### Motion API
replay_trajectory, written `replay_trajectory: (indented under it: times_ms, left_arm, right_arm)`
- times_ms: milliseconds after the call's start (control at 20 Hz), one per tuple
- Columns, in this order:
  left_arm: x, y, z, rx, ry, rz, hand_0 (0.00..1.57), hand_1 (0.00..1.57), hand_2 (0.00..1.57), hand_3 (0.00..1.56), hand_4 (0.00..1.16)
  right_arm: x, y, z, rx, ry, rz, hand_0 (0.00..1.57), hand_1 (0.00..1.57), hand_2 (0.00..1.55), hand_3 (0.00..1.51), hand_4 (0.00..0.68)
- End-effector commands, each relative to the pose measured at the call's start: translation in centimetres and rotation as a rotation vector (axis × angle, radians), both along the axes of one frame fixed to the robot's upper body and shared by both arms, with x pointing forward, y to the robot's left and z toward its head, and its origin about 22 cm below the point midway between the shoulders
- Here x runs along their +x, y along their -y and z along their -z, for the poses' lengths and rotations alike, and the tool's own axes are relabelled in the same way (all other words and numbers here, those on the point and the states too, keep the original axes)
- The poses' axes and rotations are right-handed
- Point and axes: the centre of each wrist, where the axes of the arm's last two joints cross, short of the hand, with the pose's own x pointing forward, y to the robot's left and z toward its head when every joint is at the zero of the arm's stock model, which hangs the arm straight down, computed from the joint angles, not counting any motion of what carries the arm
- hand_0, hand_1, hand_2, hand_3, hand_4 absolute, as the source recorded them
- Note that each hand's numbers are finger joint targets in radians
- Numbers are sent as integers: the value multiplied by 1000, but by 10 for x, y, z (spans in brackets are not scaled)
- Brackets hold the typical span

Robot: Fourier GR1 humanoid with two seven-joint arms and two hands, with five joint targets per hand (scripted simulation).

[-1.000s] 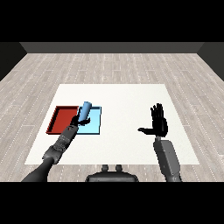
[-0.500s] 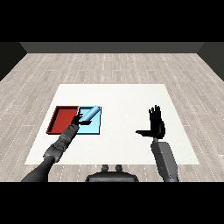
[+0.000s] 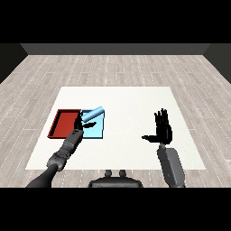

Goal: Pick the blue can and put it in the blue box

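my left hand (image 3: 78, 125) has let go of the blue can (image 3: 93, 114), tilted in the light blue tray (image 3: 95, 131); my right hand (image 3: 163, 130) is spread wide, holding nothing.

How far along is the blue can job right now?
Done: the blue can is picked up, the left hand open beside it. Released: the can is tilted, lying in the light blue tray beside the red tray. Left: draw the left hand away. The right hand is open, apart from both trays.
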Motion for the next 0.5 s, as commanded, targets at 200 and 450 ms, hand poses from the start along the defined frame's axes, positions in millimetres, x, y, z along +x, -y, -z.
replay_trajectory:
  times_ms: [200, 450]
  left_arm:
    - [-5, 13, -16, -104, 523, 253, 0, 0, 0, 0, 0]
    - [-16, 23, -35, -233, 686, 405, 0, 0, 0, 0, 0]
  right_arm:
    - [4, 7, -4, 8, -13, -10, 0, 0, 0, 0, 0]
    - [0, -9, 0, -63, -34, -6, 0, 0, 0, 0, 0]
